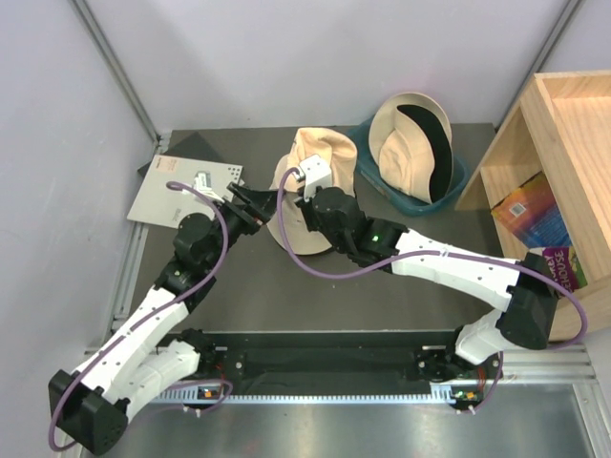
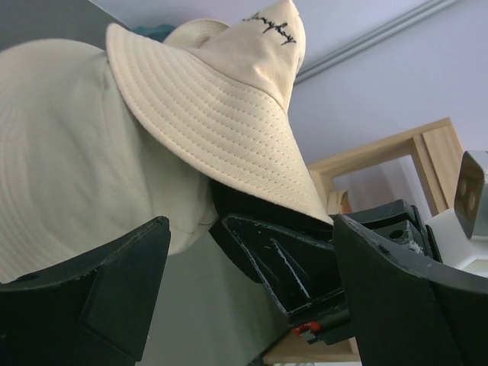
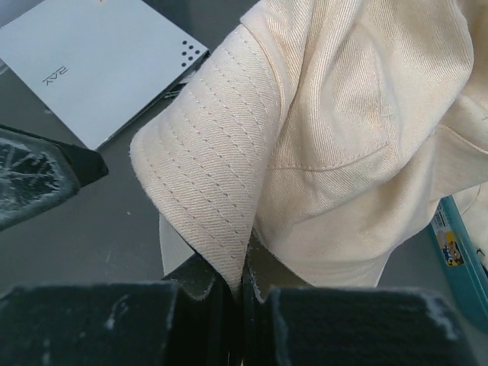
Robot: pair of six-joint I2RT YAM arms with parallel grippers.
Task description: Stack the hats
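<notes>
Cream hat (image 3: 343, 137) stretches near-to-far, crown away — our right gripper (image 3: 244, 286) pinches its brim, our left gripper (image 1: 260, 202) gapes beside it.

In the top view the right arm (image 1: 449, 262) lies over the cream hat (image 1: 325, 148) near the far edge of the table (image 1: 286, 286), hiding its middle. The black-lined hat (image 1: 396, 129) at the far right corner covers all but the rim of the teal tub (image 1: 456, 181). The right picture edge cuts off the wooden shelf (image 1: 501, 143). Print on the white booklet (image 1: 177, 196) is too small to read in the top view, as is the stitched script (image 2: 271, 29) on the hat's crown. The brim's edge vanishes between the right fingers (image 3: 99, 324). The bottom edge crops the left fingers (image 2: 84, 290).
</notes>
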